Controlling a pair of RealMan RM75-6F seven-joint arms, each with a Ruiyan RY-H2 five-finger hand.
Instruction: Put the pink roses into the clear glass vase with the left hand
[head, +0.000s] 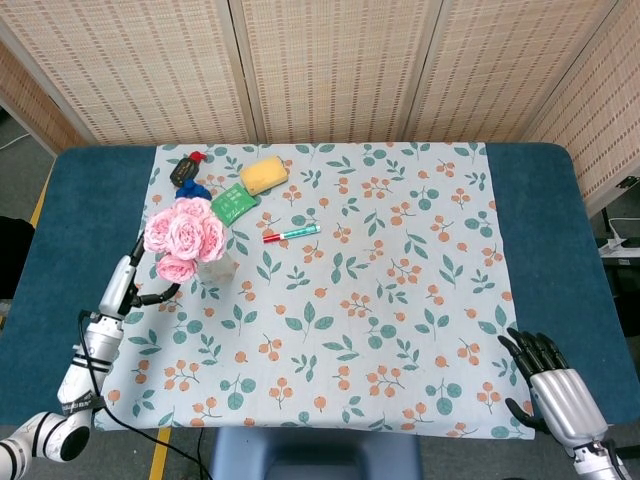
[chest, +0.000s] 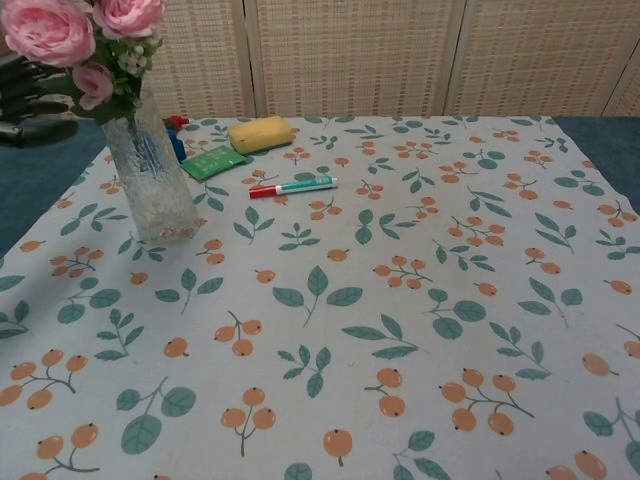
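Observation:
The pink roses (head: 184, 235) (chest: 62, 30) stand with their stems inside the clear glass vase (head: 216, 267) (chest: 152, 176), upright on the floral cloth at the left. My left hand (head: 130, 287) (chest: 28, 98) is just left of the vase, fingers apart and holding nothing; one finger still reaches toward the stems. At the near right corner of the table my right hand (head: 553, 387) rests with fingers spread and empty; the chest view does not show it.
Behind the vase lie a green packet (head: 233, 203) (chest: 213, 161), a yellow sponge (head: 264, 174) (chest: 260, 133), and small black, red and blue items (head: 188, 172). A red-and-green marker (head: 291, 234) (chest: 292, 186) lies to the vase's right. A woven screen stands behind the table.

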